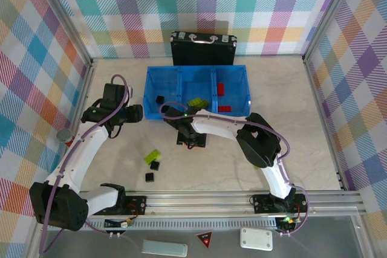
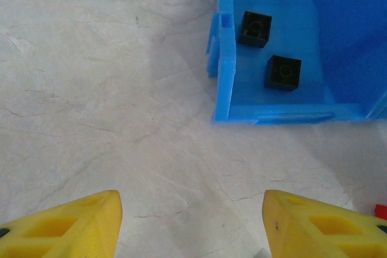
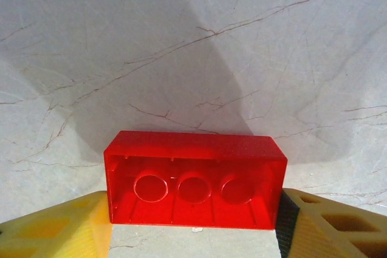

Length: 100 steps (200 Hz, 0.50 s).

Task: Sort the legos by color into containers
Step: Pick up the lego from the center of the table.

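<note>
I've got the right end effector (image 3: pixel 193 229) clamped on a red lego (image 3: pixel 193 176) at the middle of the tabletop (image 1: pixel 290 89), just beside the near wall of the blue tray (image 2: pixel 221 89); left end effector (image 2: pixel 192 225) open off its near-left corner.

Blue tray (image 1: pixel 196 68); red brick (image 3: pixel 193 179); yellow right claw (image 3: pixel 193 237); blk bricks (image 2: pixel 254 29); pastel plaid walls (image 1: pixel 242 4); wht marbled table (image 2: pixel 91 89).

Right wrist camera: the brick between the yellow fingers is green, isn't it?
No, the brick between the right gripper's yellow fingers is red, not green. The right wrist view shows it, hollow underside facing the camera.
</note>
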Tool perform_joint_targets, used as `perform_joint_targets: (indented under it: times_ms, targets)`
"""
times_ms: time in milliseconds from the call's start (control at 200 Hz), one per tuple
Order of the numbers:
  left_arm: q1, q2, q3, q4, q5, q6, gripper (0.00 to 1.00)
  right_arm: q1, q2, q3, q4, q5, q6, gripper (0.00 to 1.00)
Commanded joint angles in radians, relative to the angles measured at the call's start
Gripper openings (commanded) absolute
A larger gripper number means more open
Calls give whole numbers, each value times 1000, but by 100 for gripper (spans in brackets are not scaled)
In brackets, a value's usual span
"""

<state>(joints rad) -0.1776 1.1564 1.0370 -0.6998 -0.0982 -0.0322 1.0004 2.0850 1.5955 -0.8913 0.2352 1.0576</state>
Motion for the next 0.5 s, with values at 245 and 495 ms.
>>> perform_joint_targets:
  times_ms: [245, 495]
  targets:
    - [18, 6, -2, 13, 0, 16, 63, 1, -48, 18, -33, 44, -97, 67]
    - [18, 11, -3, 16, 1, 14, 62, -8, -103, -10, -45, 48, -231, 67]
